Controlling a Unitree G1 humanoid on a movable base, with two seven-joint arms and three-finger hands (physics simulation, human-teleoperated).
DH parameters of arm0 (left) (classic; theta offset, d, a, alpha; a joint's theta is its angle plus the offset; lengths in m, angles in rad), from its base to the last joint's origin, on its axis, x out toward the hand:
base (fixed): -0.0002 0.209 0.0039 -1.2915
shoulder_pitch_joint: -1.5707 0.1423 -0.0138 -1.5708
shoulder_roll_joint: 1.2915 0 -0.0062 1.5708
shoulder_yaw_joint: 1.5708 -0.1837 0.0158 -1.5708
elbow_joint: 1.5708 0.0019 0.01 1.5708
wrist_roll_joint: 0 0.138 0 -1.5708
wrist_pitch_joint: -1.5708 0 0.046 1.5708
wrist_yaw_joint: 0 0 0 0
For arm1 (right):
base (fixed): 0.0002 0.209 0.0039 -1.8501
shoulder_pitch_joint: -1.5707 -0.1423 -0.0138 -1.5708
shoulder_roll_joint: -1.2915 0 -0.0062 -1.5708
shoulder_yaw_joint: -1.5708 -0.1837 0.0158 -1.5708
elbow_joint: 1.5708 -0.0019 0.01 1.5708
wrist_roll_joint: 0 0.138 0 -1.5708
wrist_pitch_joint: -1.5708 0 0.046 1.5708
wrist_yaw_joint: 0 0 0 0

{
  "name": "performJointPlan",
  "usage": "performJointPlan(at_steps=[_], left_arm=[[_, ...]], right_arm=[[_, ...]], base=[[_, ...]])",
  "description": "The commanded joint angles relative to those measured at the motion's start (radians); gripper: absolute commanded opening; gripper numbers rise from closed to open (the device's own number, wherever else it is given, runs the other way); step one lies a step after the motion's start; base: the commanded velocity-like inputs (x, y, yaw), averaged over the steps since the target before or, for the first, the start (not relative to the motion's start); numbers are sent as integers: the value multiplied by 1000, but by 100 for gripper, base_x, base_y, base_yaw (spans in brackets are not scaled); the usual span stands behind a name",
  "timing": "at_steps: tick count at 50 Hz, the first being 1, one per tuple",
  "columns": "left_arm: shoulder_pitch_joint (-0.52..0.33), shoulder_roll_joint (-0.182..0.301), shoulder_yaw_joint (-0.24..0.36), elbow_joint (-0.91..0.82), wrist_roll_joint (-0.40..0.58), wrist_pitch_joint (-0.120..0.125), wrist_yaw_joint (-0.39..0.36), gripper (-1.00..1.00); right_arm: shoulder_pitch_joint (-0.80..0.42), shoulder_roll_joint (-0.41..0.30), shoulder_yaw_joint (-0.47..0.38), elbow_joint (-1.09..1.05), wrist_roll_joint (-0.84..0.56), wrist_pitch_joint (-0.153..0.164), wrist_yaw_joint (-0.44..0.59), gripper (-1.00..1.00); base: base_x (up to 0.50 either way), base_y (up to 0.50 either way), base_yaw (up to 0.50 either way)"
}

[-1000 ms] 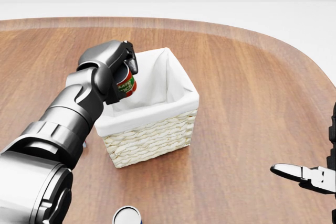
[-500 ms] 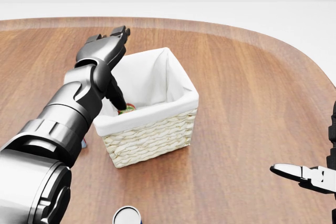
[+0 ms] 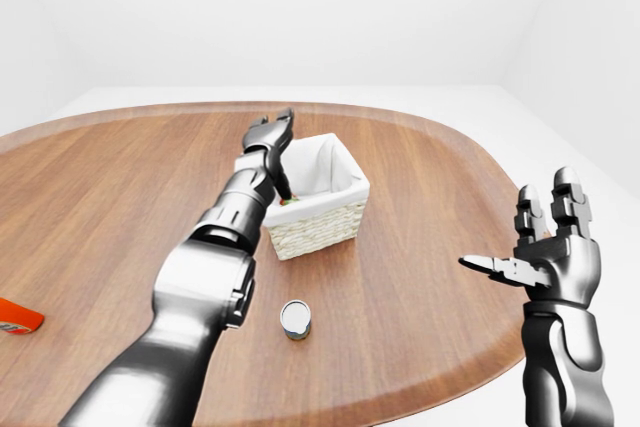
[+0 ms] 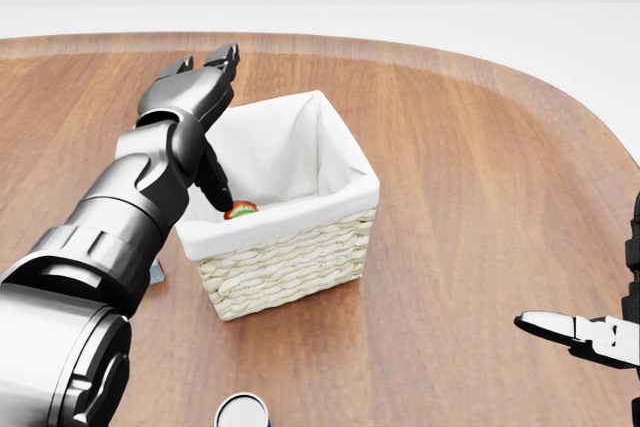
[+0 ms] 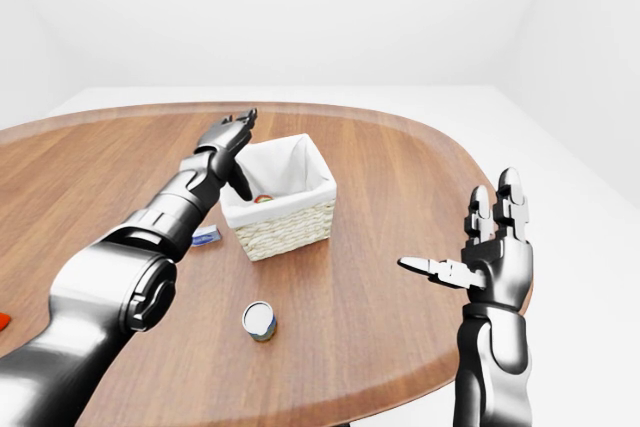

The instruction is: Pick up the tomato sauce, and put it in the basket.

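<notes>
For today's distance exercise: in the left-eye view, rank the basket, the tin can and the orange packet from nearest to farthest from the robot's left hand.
1. Basket: directly beside the left hand, on its right.
2. Tin can: lower in the view, near the table's bottom edge.
3. Orange packet: at the view's far left edge.

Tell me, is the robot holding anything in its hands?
No, nothing. The left hand is open above the basket, with the tomato sauce lying inside. The right hand is open and empty too.
</notes>
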Motion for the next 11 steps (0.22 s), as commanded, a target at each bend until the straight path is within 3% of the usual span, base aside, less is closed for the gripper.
performJointPlan(at_steps=[1,11], left_arm=[[-18,13,-3,-1,15,0,-5,100],[-69,36,0,-3,27,0,-17,100]], right_arm=[[0,0,2,3,-1,-2,-1,100],[1,1,5,2,-4,-1,-2,100]], base=[[0,0,0],[0,0,0]])
